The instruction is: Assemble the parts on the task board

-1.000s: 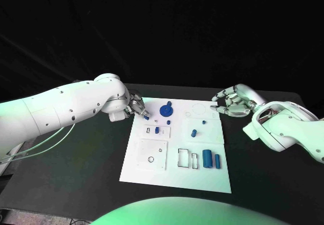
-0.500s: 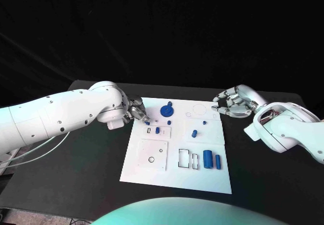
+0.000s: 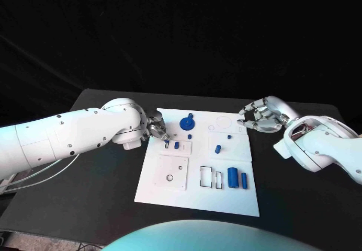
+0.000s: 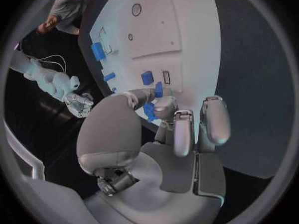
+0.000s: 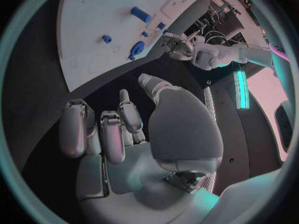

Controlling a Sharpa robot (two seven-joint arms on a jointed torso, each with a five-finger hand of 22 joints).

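Observation:
The white task board (image 3: pixel 167 184) lies mid-table. On it are a round blue gear part (image 3: pixel 186 123), small blue pieces (image 3: pixel 216 148) and two blue cylinders (image 3: pixel 232 177). My left hand (image 3: pixel 156 128) is at the board's far left edge. Its thumb and a finger pinch a small blue part (image 4: pixel 149 112) just above the board (image 4: pixel 187 35), close to a blue peg (image 4: pixel 158 88) standing in it. My right hand (image 3: pixel 260 116) hovers off the board's far right corner with its fingers curled in on nothing. The right wrist view shows that hand (image 5: pixel 124 129) above the black table, with the board (image 5: pixel 106 15) and the gear part (image 5: pixel 136 49) beyond it.
The black table (image 3: pixel 83 178) runs wide on both sides of the board. My left forearm (image 3: pixel 75 136) stretches over the table's left side. The board's near half carries flat white plates with cut-outs (image 3: pixel 170 170).
My left arm has swung in, and its hand has slid a little nearer along the board's left edge with the small blue part. The right hand has stayed put.

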